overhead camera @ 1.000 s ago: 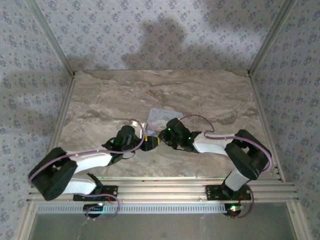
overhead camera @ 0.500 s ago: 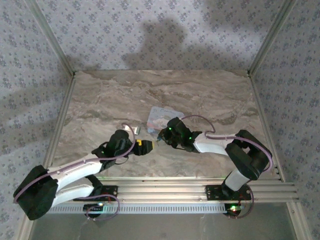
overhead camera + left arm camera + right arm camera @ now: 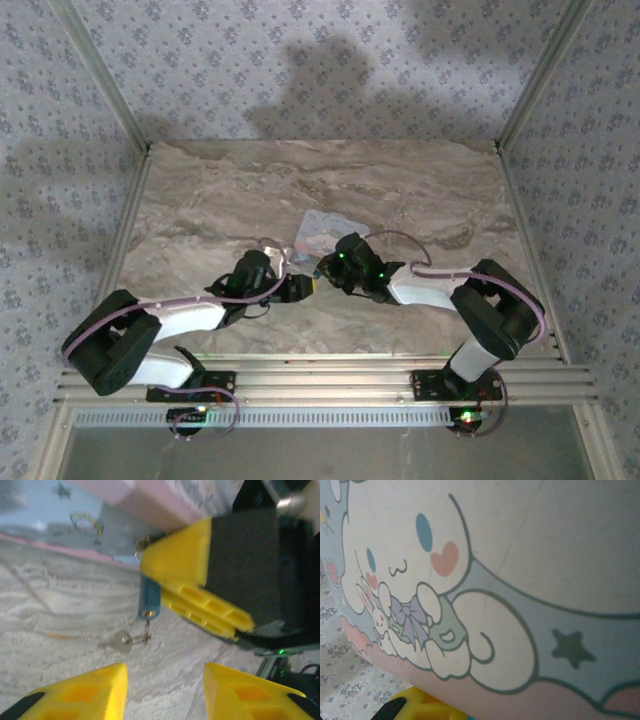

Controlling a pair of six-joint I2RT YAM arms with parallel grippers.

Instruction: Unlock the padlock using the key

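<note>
The padlock [image 3: 149, 599] is gripped between the yellow fingers of the right pincer [image 3: 155, 580], which is clenched on it, and its upper part is hidden by them. A key [image 3: 120, 642] is seen at its lower end, against the table [image 3: 45, 610]. The left pincer [image 3: 165, 690] is released, with its fingers spread near the key. A light-blue cartoon tin [image 3: 60, 520] is set close behind the padlock.
</note>
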